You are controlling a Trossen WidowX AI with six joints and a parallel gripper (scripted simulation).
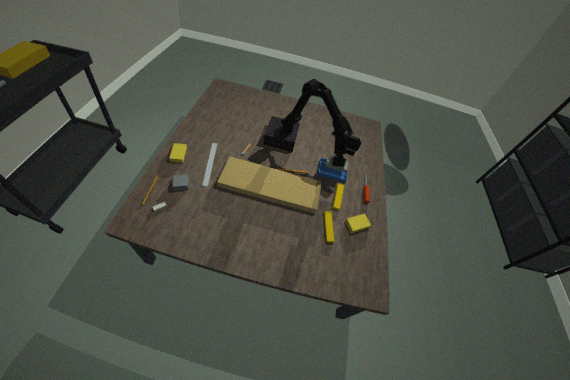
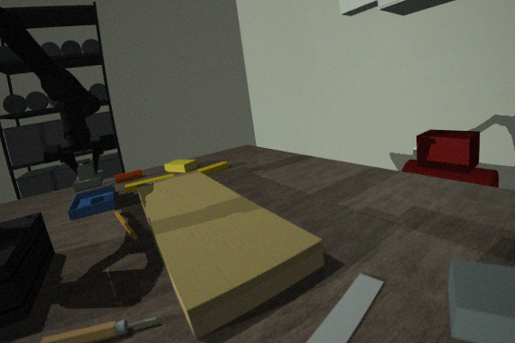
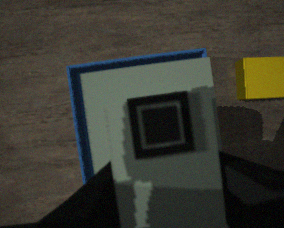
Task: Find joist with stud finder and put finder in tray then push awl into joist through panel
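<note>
My gripper (image 1: pixel 339 161) (image 2: pixel 82 170) (image 3: pixel 159 161) points down and is shut on the grey-green stud finder (image 2: pixel 88 182) (image 3: pixel 100 100), whose top carries a dark square. It holds the stud finder just above the blue tray (image 1: pixel 327 173) (image 2: pixel 92 205) (image 3: pixel 77 115); in the wrist view the stud finder covers most of the tray. The pale yellow floor panel (image 1: pixel 270 185) (image 2: pixel 235 225) lies beside the tray, with faint small marks on top. The awl (image 1: pixel 246 149) (image 2: pixel 86 332), with a tan handle and metal tip, lies on the table near the panel's other end. The joist is hidden.
An orange stick (image 1: pixel 298 171) (image 2: pixel 126 225) lies between the arm's base and panel. Yellow bars (image 1: pixel 338 197) (image 1: pixel 328 227), a yellow block (image 1: pixel 358 224) and a red-handled tool (image 1: pixel 366 194) lie near the tray. A pale strip (image 1: pixel 210 164) and grey block (image 1: pixel 180 182) lie beyond the panel's other end.
</note>
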